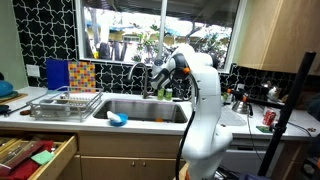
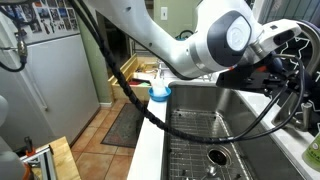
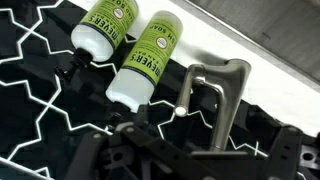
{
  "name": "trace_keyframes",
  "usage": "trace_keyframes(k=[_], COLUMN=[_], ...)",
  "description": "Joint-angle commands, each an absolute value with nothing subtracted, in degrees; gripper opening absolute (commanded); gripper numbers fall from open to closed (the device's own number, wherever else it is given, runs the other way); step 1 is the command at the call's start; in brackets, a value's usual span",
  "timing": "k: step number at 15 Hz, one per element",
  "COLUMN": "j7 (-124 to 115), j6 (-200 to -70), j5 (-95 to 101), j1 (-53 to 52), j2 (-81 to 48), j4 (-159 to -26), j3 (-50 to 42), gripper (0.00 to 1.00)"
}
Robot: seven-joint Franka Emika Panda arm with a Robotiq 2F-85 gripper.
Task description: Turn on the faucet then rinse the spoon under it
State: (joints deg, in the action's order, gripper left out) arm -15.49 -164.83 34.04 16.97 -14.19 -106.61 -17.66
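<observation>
The tool (image 1: 160, 76) hovered open, holding nothing, close to the faucet (image 3: 216, 95), seemingly placed there to reach its handle first.

Strong daylight comes through the window (image 1: 150, 30), overexposing it, while the cabinets (image 1: 270, 30) beside it sit dimmer. The robot arm (image 2: 190, 45) near the lens looks soft. In the wrist view the lower part is dark and blurred.

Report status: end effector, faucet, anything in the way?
End effector open, empty, up close to faucet, no grip on it. Spoon not in sight. Two green soap bottles beside faucet, apart from it.
</observation>
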Motion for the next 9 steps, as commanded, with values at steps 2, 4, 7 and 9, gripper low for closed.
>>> trace_keyframes(k=[2, 4, 7, 9], j7=[-28.94, -32.58, -35.51, -38.77], j6=[-162.98, -161.68, -160.78, -161.11], j5=[43.10, 44.89, 45.93, 47.95], j1=[12.49, 11.13, 9.94, 8.86], j2=[-20.25, -22.35, -25.51, -28.18], j4=[-99.88, -98.10, -95.85, -93.40], j3=[-23.33, -24.39, -25.32, -27.31], gripper=[1.00, 1.00, 1.00, 1.00])
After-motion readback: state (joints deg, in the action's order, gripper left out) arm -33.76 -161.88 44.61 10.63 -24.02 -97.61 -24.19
